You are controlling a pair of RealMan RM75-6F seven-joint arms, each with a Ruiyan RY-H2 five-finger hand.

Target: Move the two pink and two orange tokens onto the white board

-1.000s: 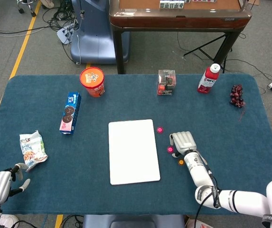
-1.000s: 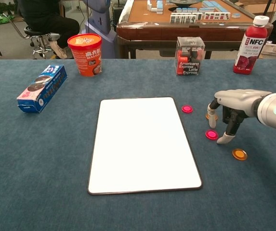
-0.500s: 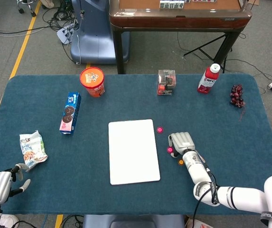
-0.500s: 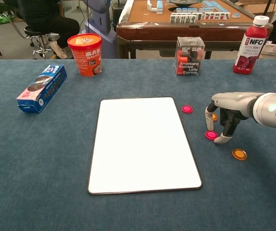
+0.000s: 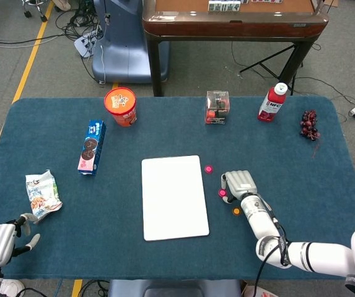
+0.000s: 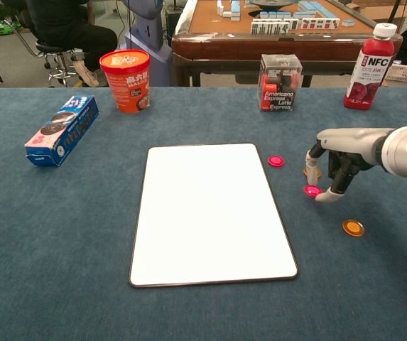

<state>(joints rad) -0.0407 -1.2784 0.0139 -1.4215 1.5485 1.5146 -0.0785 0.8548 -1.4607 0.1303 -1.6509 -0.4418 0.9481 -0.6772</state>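
Nothing on the white board (image 6: 210, 213) yet: right hand (image 6: 333, 165) pinching one pink token (image 6: 312, 190) just off its right edge, other pink (image 6: 276, 160) and both orange tokens (image 6: 353, 227) waiting nearby, left hand (image 5: 0, 241) idle, loosely spread.

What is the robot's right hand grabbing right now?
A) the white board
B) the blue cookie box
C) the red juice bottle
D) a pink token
D: in the chest view the right hand has its fingertips pinched on a pink token just right of the white board, while the bottle and cookie box sit far from it.
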